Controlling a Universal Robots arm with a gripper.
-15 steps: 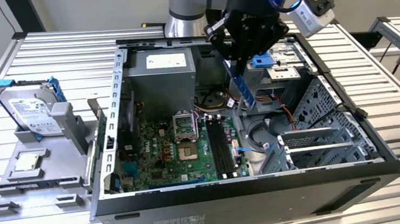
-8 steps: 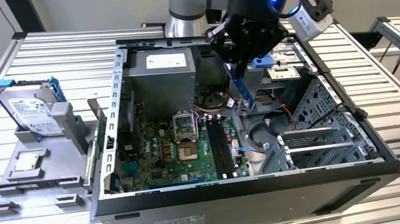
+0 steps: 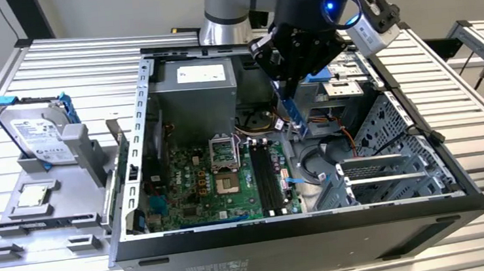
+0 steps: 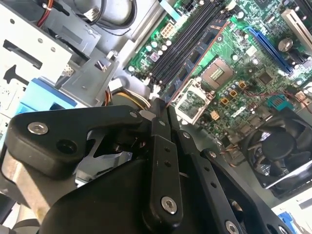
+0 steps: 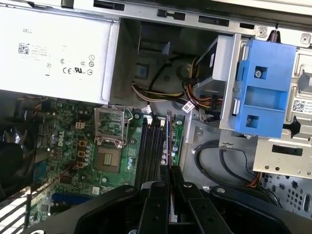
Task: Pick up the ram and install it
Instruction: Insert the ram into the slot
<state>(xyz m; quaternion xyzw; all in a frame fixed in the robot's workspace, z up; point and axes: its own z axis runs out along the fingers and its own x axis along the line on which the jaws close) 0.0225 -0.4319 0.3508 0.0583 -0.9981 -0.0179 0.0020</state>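
The gripper (image 3: 288, 87) hangs inside the open computer case (image 3: 233, 241), its fingers (image 5: 155, 209) clamped narrow on the ram (image 3: 290, 113) – held on edge – with the memory slots (image 3: 267, 172) toward seven o'clock in the exterior view.

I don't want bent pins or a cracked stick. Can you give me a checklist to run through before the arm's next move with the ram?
1. Grip on the ram: ok, the end effector is clamped on it and it hangs upright over the open case.
2. Alignment with the memory slots: ok in the first wrist view, where the ram's edge runs parallel along them.
3. Slots free of other sticks: ok, all look empty.
4. Slot latches open: cannot tell.
5. Cables off the slots: ok, none cross them.
6. Ram seated: not ok, it is above the motherboard.
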